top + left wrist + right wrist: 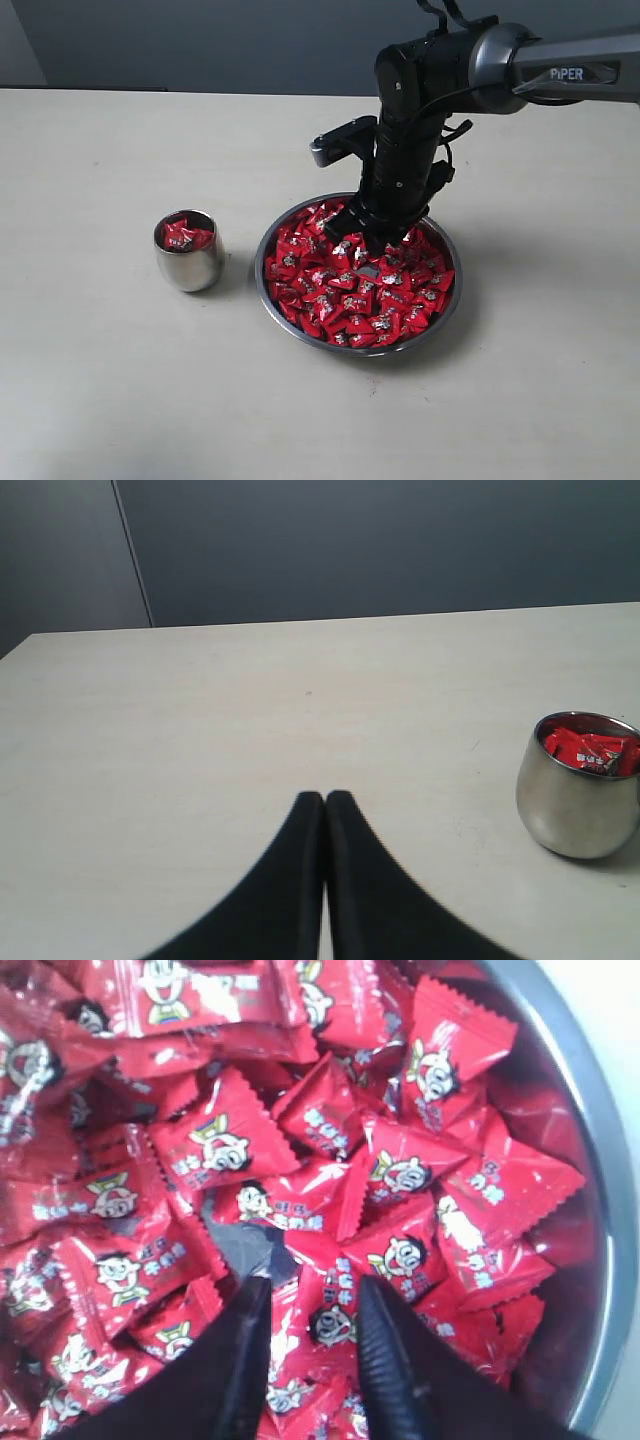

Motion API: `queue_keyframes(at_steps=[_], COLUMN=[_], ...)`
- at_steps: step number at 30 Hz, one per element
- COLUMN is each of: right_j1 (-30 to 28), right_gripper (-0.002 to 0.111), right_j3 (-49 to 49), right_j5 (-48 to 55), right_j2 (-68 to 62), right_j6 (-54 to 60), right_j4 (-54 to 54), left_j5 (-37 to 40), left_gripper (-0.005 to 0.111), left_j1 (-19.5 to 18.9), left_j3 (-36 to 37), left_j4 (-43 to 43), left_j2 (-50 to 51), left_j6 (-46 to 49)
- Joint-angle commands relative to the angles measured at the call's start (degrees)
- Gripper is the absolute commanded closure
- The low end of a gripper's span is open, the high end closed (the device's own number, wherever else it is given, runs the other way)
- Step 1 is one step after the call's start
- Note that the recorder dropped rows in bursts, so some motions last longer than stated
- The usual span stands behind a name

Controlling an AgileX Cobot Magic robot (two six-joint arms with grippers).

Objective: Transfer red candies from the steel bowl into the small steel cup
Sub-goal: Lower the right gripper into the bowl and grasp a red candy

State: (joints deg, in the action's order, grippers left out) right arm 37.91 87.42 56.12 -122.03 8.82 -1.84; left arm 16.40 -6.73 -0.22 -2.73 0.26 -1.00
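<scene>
- The bowl sat on the table, right of centre in the exterior view, heaped with candies.
- The cup stood upright on the table, left of the bowl, near it but not touching.
- A few candies lay inside the cup, reaching up to about its rim; the left wrist view showed them too.
- The right gripper pointed down into the far side of the bowl, its tips among the candies.
- In the right wrist view the right gripper had its fingers parted, with a single candy lying between the tips.
- Whether that candy was pinched or only straddled could not be told.
- A small bare patch of bowl floor showed just beyond the tips, and the bowl rim curved past on one side.
- The left gripper had its fingers pressed together with nothing between them, over bare table.
- The cup stood well off to one side of the left gripper.
</scene>
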Motion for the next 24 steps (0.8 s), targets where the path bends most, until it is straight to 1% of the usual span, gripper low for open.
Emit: queue_keyframes(at_steps=[1, 24], right_j1=[-0.14, -0.14], right_gripper=[0.078, 0.078], right_j3=[-0.12, -0.24], right_j5=[0.27, 1.29], right_j2=[0.54, -2.53], right_j6=[-0.08, -0.08], right_j4=[0.32, -0.17], left_j5=[-0.11, -0.11], left_gripper=[0.106, 0.106], left_j1=[-0.03, -0.03], left_j3=[0.22, 0.22], left_j4=[0.16, 0.16], left_j2=[-0.26, -0.26], left_j6=[-0.11, -0.11])
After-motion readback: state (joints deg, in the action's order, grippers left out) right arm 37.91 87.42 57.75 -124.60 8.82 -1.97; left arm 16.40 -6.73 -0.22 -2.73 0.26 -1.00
